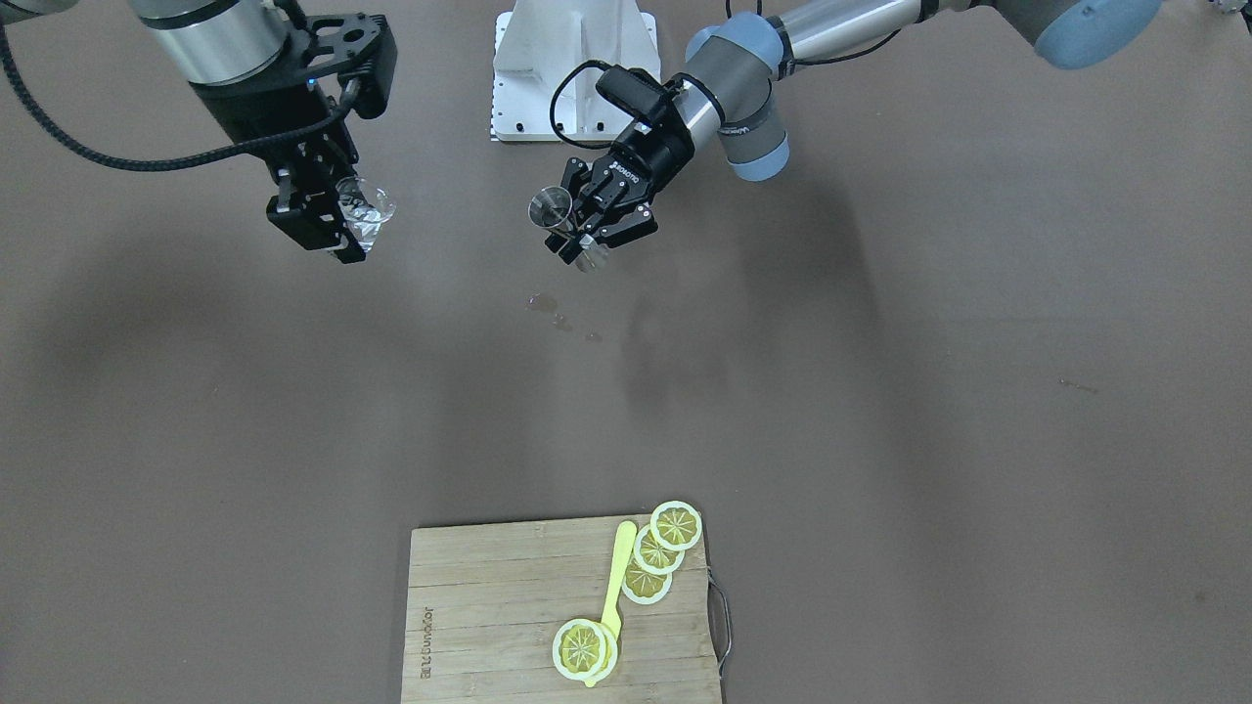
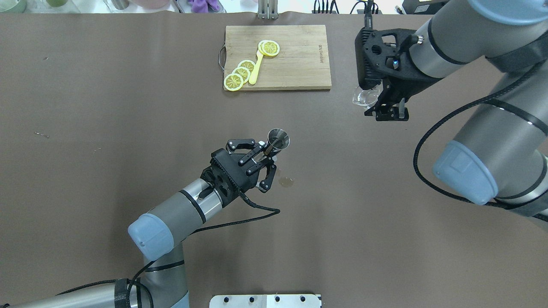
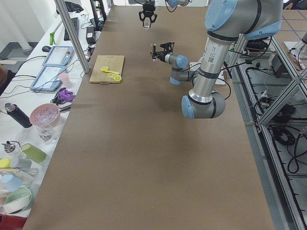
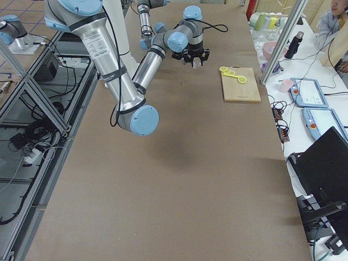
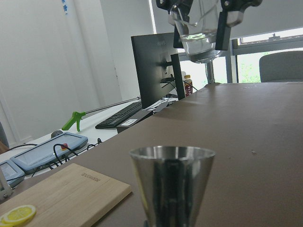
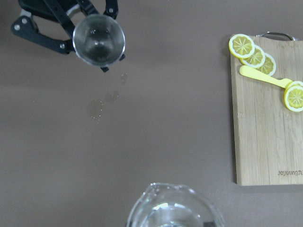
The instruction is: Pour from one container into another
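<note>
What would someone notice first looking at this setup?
Both arms hold vessels aloft: the left tool grips a metal jigger over mid-table, the right tool a clear glass pitcher with liquid, well apart. Wet spots mark the table near the jigger, and lemon slices lie on a cutting board at the far edge.

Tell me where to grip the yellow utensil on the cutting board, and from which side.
Grip the yellow utensil at its bare handle end, coming straight down from above with the jaws across its narrow width. It lies flat on the cutting board, and lemon slices cover its other end and crowd its middle, so the handle end looks like the freest stretch.
</note>
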`<action>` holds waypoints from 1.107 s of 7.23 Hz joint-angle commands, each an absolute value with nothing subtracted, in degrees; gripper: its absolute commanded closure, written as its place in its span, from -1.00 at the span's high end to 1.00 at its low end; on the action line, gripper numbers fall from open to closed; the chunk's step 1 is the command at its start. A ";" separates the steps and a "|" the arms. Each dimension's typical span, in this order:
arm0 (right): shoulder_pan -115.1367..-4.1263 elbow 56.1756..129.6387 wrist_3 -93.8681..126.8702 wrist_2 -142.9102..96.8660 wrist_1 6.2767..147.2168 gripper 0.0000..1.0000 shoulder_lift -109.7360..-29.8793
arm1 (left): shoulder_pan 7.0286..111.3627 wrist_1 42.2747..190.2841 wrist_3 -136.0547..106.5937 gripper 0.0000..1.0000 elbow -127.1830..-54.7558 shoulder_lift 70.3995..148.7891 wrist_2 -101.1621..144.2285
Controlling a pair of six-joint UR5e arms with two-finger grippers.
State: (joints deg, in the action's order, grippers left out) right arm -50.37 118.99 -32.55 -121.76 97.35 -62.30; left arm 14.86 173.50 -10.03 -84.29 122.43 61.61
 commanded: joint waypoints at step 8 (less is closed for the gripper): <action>-68.10 97.07 -38.76 -141.57 57.79 -1.00 -81.56 | 28.54 164.03 -10.02 -1.00 -85.17 121.90 62.40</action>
State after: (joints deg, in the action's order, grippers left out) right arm -66.24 102.23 -37.65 -139.21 62.44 -81.49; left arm 25.11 167.46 -10.06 -84.93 121.91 62.18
